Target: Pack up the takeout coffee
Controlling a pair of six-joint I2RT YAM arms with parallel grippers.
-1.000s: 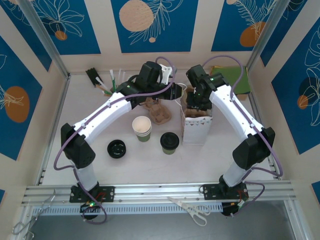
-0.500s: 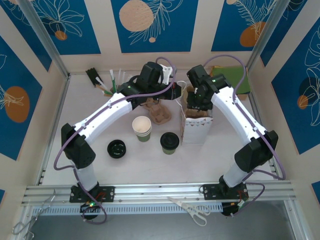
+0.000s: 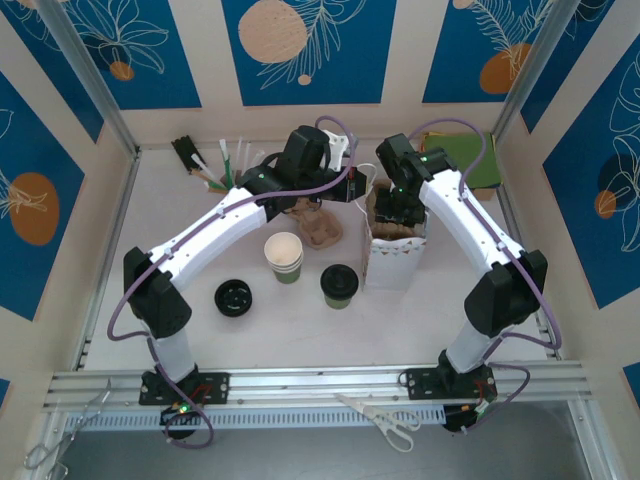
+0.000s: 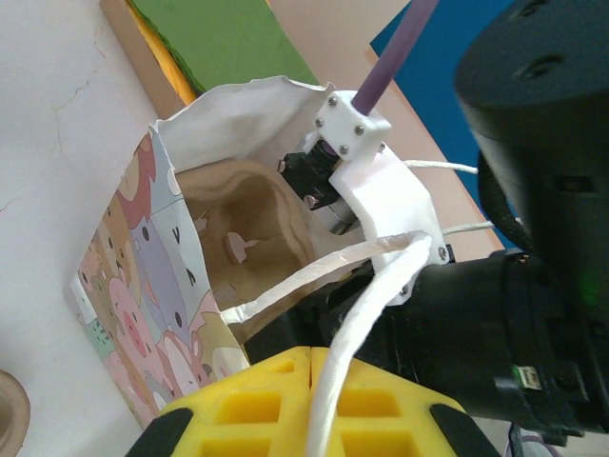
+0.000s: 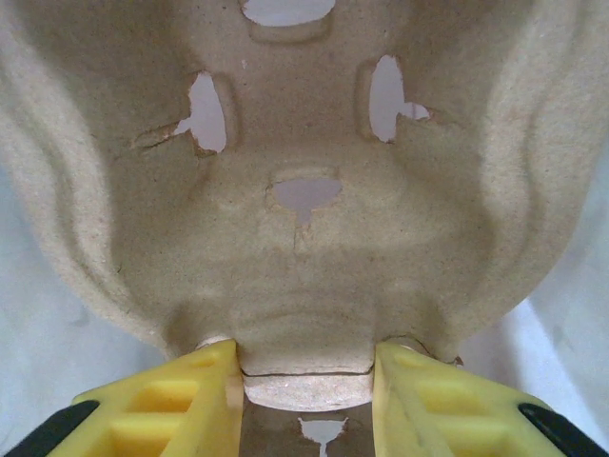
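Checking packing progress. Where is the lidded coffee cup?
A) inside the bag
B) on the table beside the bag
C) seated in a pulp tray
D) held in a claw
B: the lidded cup stands on the table beside the bag, apart from it.

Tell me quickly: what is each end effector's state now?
Left end effector: closed on the white twisted cord handle of the white printed paper bag.
Right end effector: closed on the brown moulded-pulp cup carrier.
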